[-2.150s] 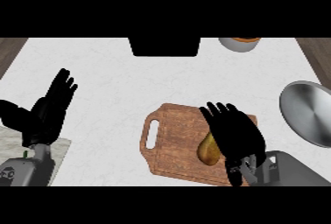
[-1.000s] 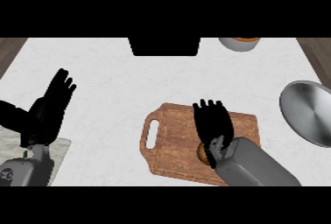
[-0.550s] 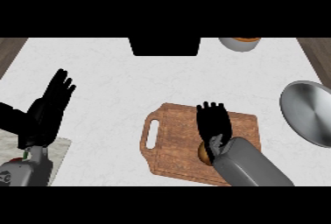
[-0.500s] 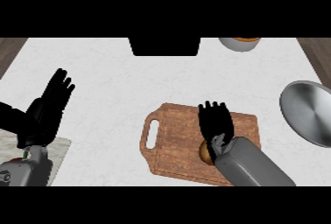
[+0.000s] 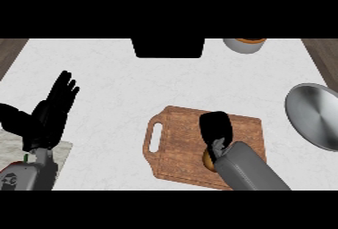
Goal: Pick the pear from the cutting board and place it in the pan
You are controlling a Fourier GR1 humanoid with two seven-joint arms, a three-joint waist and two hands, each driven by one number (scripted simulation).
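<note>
A wooden cutting board (image 5: 177, 144) with a handle slot lies on the white counter, right of centre. My right hand (image 5: 215, 128) is on top of it, fingers curled down into a compact shape over the pear (image 5: 207, 160). Only a brownish-yellow sliver of the pear shows, beside the wrist; the hand and the grey forearm hide the remainder. The round grey pan (image 5: 312, 115) lies at the counter's right edge, apart from the board. My left hand (image 5: 50, 112) rests open at the far left with its fingers pointing up.
A black box-shaped object (image 5: 168, 47) stands at the back centre, with a small round container (image 5: 244, 44) to its right. A grey mottled patch (image 5: 14, 146) lies at the lower left, under the left arm. Bare white counter separates the board from the pan.
The right hand's fingers, stretched out over the board before, have curled down around the pear. The left hand has stayed where it was.
</note>
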